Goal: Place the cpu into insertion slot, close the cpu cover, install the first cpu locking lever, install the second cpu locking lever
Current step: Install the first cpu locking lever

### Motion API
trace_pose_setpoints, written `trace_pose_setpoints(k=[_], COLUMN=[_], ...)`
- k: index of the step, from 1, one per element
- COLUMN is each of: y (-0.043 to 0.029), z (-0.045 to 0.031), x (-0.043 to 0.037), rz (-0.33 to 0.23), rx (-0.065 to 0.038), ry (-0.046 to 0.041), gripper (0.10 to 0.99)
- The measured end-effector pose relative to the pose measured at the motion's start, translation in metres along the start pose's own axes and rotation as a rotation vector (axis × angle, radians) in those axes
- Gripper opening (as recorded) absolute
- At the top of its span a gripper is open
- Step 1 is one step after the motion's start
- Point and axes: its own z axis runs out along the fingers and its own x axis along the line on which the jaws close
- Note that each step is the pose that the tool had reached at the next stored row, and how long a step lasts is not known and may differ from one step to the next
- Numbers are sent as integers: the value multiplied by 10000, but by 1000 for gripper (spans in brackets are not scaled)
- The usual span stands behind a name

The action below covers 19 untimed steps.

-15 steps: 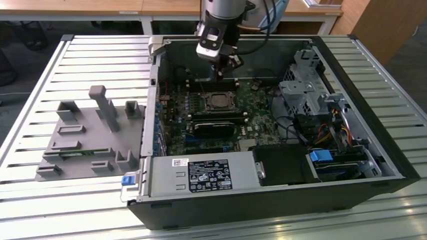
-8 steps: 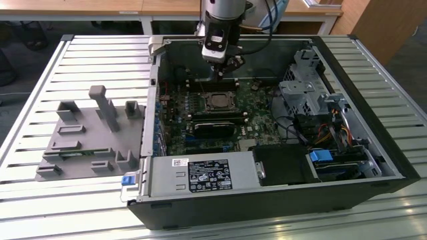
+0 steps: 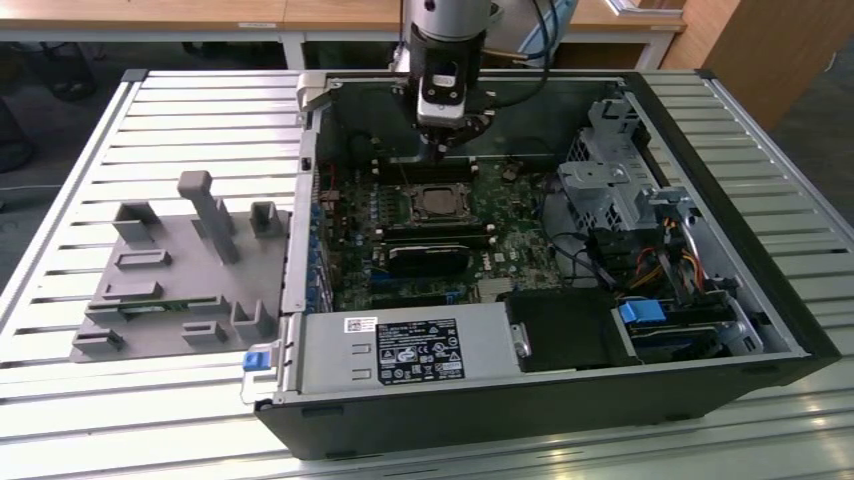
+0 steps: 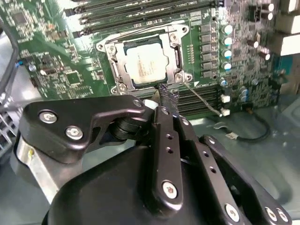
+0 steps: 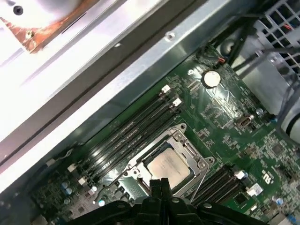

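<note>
The black two-fingered gripper (image 3: 445,150) hangs inside the open black computer case (image 3: 787,330), above the green motherboard (image 3: 514,215) and close to the case's far wall. In the second wrist view its fingers (image 4: 161,117) are pressed together at the tips with nothing between them. The tips hover just beside one edge of the insertion slot (image 4: 186,77), a square socket with a silver metal rim. The cpu (image 4: 145,63), a small flat square chip with a dull silver-grey top, sits seated in that socket. The cpu cover (image 4: 118,65), a thin silver frame plate with a square window, lies flat around the chip. Long narrow black memory slots (image 5: 126,136) run on both sides of the socket. On the exterior view's left, a grey moulded fixture (image 3: 174,290) rests on the slatted metal table (image 3: 134,420), just beside the case.
</note>
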Motion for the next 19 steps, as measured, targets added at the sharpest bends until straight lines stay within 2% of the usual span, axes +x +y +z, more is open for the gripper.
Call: trace_pose_setpoints(k=[19], y=[-1], z=[39], x=[-1], rz=[-3560], rx=[38], ry=[39], gripper=[106])
